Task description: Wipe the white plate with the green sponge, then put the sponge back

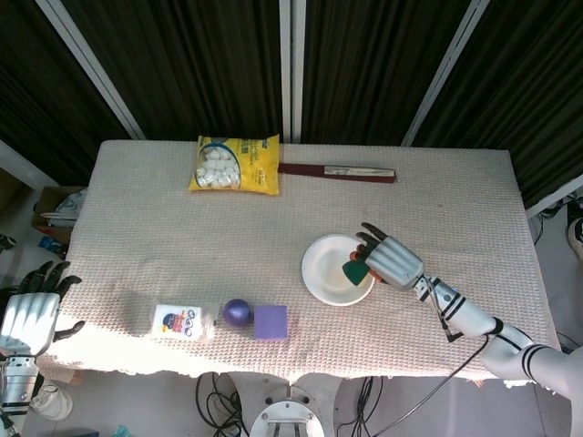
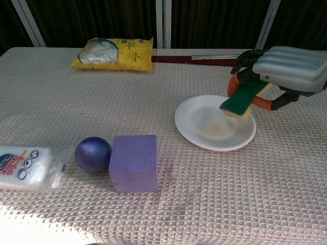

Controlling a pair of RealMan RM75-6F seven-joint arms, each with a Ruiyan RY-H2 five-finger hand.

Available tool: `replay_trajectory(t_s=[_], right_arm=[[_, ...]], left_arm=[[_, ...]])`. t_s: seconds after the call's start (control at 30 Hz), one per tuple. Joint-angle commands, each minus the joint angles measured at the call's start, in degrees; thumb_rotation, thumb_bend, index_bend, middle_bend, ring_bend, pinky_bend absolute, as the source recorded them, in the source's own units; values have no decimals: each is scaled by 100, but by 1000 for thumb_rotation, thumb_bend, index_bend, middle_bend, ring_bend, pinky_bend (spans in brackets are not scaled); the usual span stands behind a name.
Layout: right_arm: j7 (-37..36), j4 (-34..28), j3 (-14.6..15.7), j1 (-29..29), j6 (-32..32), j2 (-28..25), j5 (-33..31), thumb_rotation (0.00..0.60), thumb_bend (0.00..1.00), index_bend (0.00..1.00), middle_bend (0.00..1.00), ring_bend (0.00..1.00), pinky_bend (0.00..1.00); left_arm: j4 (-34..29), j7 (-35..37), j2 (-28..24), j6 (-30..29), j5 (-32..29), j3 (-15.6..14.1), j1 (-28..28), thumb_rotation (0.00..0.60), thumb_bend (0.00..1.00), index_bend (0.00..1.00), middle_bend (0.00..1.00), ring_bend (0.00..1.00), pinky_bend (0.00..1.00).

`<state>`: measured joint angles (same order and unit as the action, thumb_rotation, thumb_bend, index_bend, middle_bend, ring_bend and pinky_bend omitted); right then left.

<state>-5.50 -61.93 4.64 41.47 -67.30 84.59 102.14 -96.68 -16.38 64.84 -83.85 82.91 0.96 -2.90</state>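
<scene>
The white plate (image 1: 330, 271) (image 2: 207, 125) lies on the table right of centre, with a faint stain in its middle. My right hand (image 1: 390, 259) (image 2: 283, 69) hovers over the plate's right side and grips the green sponge (image 2: 241, 98) (image 1: 354, 270), green face up and yellow layer below, tilted just above the plate. Whether the sponge touches the plate I cannot tell. My left hand (image 1: 29, 314) hangs off the table's left edge, fingers spread, holding nothing; the chest view does not show it.
A purple block (image 2: 134, 162) (image 1: 271, 321), a dark blue ball (image 2: 93, 153) (image 1: 238, 312) and a white packet (image 2: 26, 167) (image 1: 181, 321) lie along the front. At the back sit a yellow snack bag (image 2: 113, 52) (image 1: 235, 164) and a long dark red bar (image 1: 337, 170) (image 2: 191, 58).
</scene>
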Motion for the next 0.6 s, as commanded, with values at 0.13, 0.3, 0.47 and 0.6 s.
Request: replay_trajectory(t_s=[0.13,0.3,0.47,0.6], right_arm=[[313,540,9,-149,-313,443,121,600,537,752,442,197,117],[581,1005,-4,-125,-518,809,288,600,562,764,445,198,117],[727,1438,88,-139,-574,1163,406,600,572,791,462,222,116],[698,1677,153,-142,-515,1396,423,600,573,806,470,233,115]], left_arm=[[21,59,9,-4,7,-17,7,600,32,318,122,78,159],[33,110,13,9,1,-38,15,600,32,321,123,78,159],[38,183,0,7,-52,-62,56,600,32,321,122,78,159],[73,243,0,17,-64,-82,74,600,31,322,122,78,159]])
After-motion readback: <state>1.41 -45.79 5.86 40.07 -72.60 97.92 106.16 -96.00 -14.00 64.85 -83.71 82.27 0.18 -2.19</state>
